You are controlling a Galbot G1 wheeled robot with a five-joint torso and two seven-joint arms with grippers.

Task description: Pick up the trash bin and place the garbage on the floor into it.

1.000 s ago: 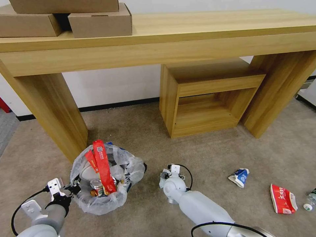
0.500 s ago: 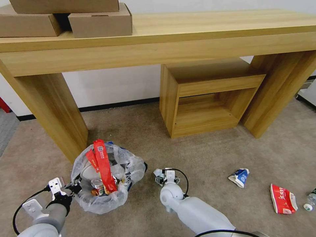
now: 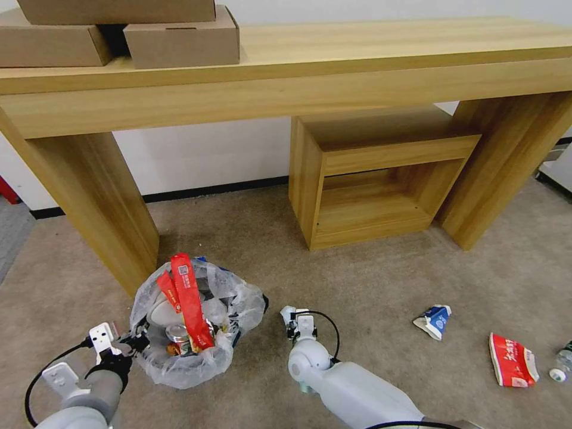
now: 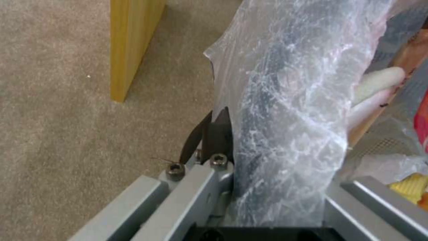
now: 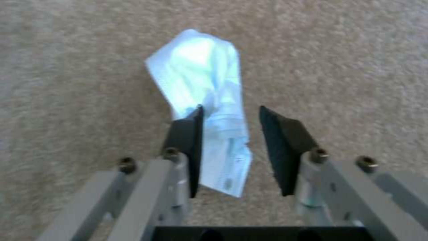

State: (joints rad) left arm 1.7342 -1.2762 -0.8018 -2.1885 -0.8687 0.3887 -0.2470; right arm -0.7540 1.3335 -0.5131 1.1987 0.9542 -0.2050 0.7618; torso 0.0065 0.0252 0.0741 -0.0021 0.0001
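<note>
The trash bin [image 3: 196,325] is a small blue one with a crinkled clear liner [image 4: 285,100]. It holds red wrappers [image 3: 189,298] and other litter and sits by the table leg. My left gripper [image 3: 136,342] is shut on its near rim; one dark finger [image 4: 216,137] presses the liner. To the bin's right, my right gripper [image 3: 292,316] points down over the carpet. It is closing on a pale white-blue wrapper [image 5: 200,67] that lies against one finger. More garbage lies on the floor [image 3: 369,280] to the right: a blue-white carton [image 3: 434,320], a red wrapper [image 3: 511,358] and a clear bottle [image 3: 561,362].
A long wooden table [image 3: 357,53] spans the back, its thick left leg [image 3: 95,202] right behind the bin. An open wooden cube [image 3: 375,185] stands beneath it. Cardboard boxes [image 3: 179,39] rest on top. Grey carpet [image 3: 12,232] begins at the far left.
My right gripper has moved left toward the bin and slightly nearer to me. The left gripper and bin have barely shifted.
</note>
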